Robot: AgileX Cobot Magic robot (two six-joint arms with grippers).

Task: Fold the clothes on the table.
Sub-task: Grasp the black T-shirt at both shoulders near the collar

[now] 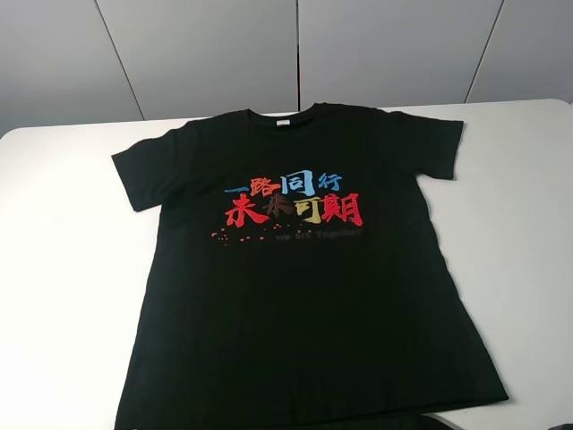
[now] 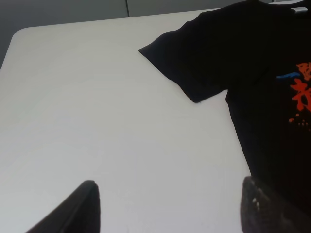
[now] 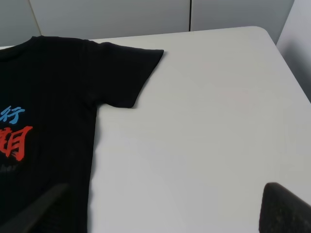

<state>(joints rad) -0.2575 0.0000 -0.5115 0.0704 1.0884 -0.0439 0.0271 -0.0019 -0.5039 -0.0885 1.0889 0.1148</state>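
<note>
A black T-shirt (image 1: 304, 278) with red, blue and yellow characters printed on the chest lies flat and face up on the white table (image 1: 63, 269), collar at the far side. Its left sleeve (image 2: 194, 63) shows in the left wrist view and its right sleeve (image 3: 126, 73) in the right wrist view. My left gripper (image 2: 172, 208) is open and empty above bare table beside the shirt's left side edge. My right gripper (image 3: 160, 213) is open and empty, with one finger (image 3: 34, 211) over the shirt's right side edge. Neither gripper shows in the exterior high view.
Grey wall panels (image 1: 286, 54) stand behind the table's far edge. White table surface shows on both sides of the shirt (image 1: 528, 233). The shirt's hem reaches the near edge of the exterior high view.
</note>
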